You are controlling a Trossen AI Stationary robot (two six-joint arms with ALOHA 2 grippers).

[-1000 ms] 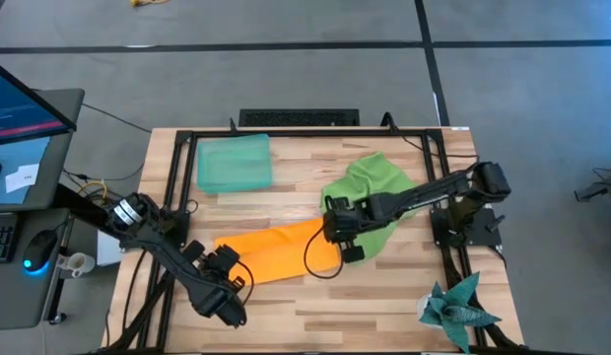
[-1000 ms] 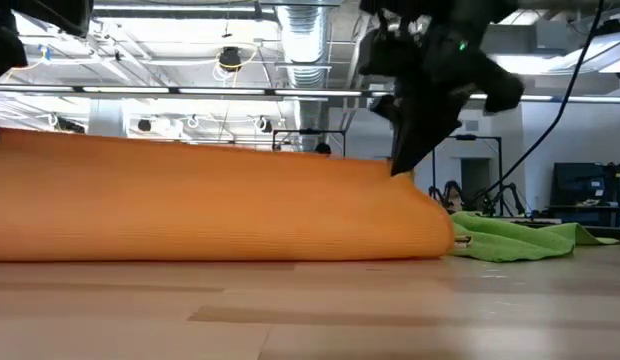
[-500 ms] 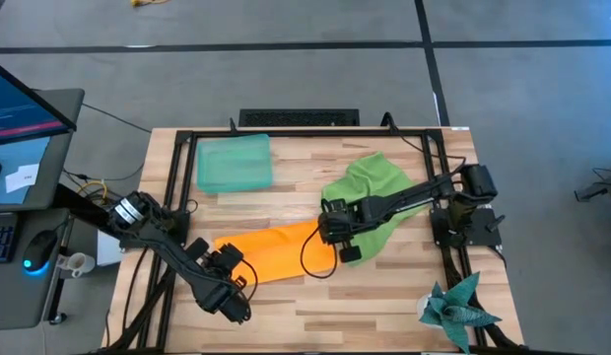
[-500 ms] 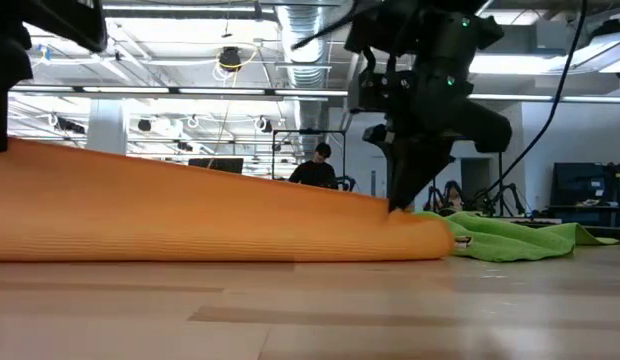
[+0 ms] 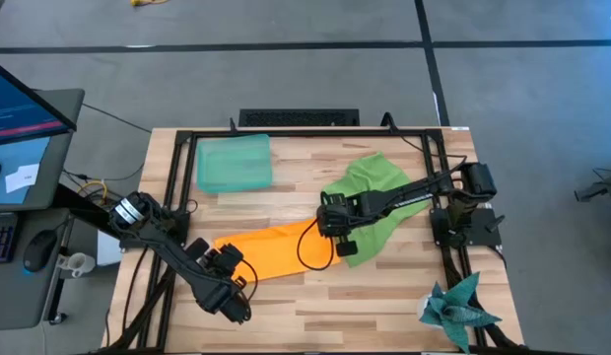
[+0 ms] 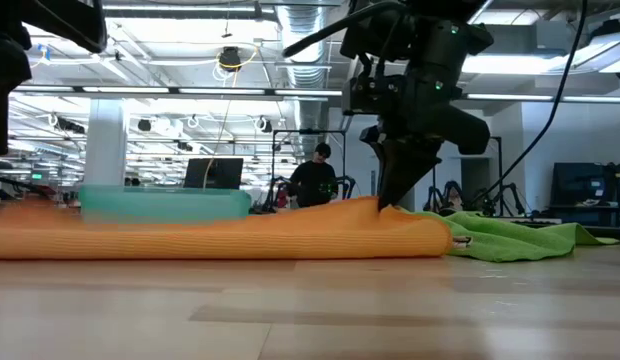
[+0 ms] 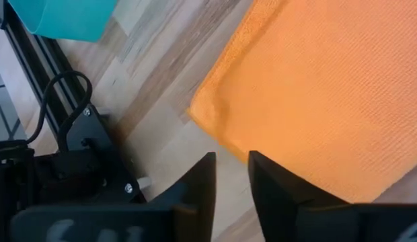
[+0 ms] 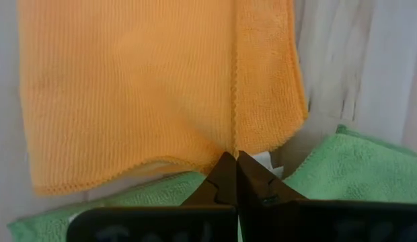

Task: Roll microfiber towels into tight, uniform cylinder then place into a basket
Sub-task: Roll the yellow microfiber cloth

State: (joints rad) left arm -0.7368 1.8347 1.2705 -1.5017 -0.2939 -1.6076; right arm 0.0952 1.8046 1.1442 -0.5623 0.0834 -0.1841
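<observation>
The orange towel (image 5: 271, 251) lies folded and long on the table, its right end over the edge of the lime green towel (image 5: 370, 187). My right gripper (image 5: 328, 233) stands over that right end, shut on it; it also shows in the low view (image 6: 383, 205) and the right wrist view (image 8: 235, 161). My left gripper (image 5: 232, 264) hovers at the towel's left near corner (image 7: 208, 114), its fingers (image 7: 202, 181) a narrow gap apart and holding nothing. The teal basket (image 5: 234, 163) stands at the far left. My right gripper pinches the orange towel at its right end edge (image 8: 234, 144) between its two fingertips, where a ridge runs along the cloth. The fingers point down from above. The cloth rises to a small peak (image 6: 370, 205) at the fingers; the rest lies on the table.
The green towel lies crumpled at the right (image 6: 510, 240), partly under the orange one. A spiky teal star-shaped object (image 5: 458, 306) sits at the near right corner. A black frame (image 5: 177, 187) runs round the table. Bare wood lies along the near edge.
The orange towel's left part, raised high a second ago, has sunk flat onto the table, so the basket now shows behind it in the low view. My right gripper has gone a little down and toward the table's left edge, still shut on the towel's right end.
</observation>
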